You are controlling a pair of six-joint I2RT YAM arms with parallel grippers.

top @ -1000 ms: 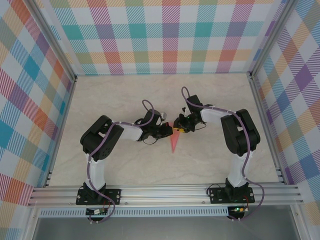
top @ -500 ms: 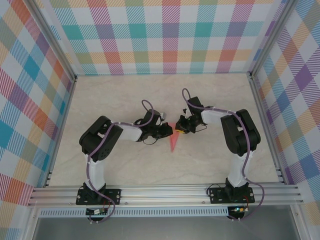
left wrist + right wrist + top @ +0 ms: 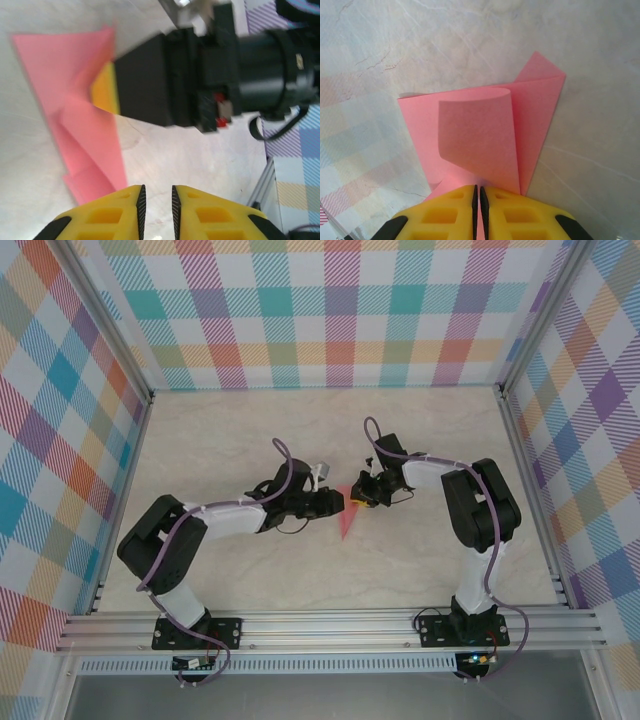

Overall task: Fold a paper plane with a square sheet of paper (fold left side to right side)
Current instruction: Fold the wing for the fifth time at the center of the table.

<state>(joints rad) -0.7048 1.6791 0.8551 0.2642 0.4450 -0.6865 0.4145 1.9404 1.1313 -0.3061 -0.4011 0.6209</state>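
Since a second ago the left arm (image 3: 205,520) has swung its elbow out toward the table's (image 3: 230,430) left edge and down toward the near edge; its wrist has barely shifted. Right arm (image 3: 480,505) and paper (image 3: 348,523): no change we can make out.

Paper lies near the table's middle, already narrowed to a slim wedge, tip toward the near edge. Both hands meet at its wide far end.

Left hand (image 3: 157,200): jaws a narrow slit apart, bare table showing through the gap, nothing held. Right hand (image 3: 477,202): closed to a hairline at the paper's edge. We read that as a pinch on the paper, though the contact itself is hidden under the fingertips.

Step, as we judge it: the side-over-side fold, not yet creased. One flap (image 3: 475,132) stands curled off the layer beneath. Next move calls for the left hand to come over that flap, lay it flat and press along the fold line while the right hand keeps the paper anchored. Too hard a push and the thin sheet may slide or buckle.

Views: from the top the paper reads as a flat wedge. Right wrist shows the flap's curl. Left wrist shows the right hand's yellow pad (image 3: 106,92) tucked against the lifted paper.
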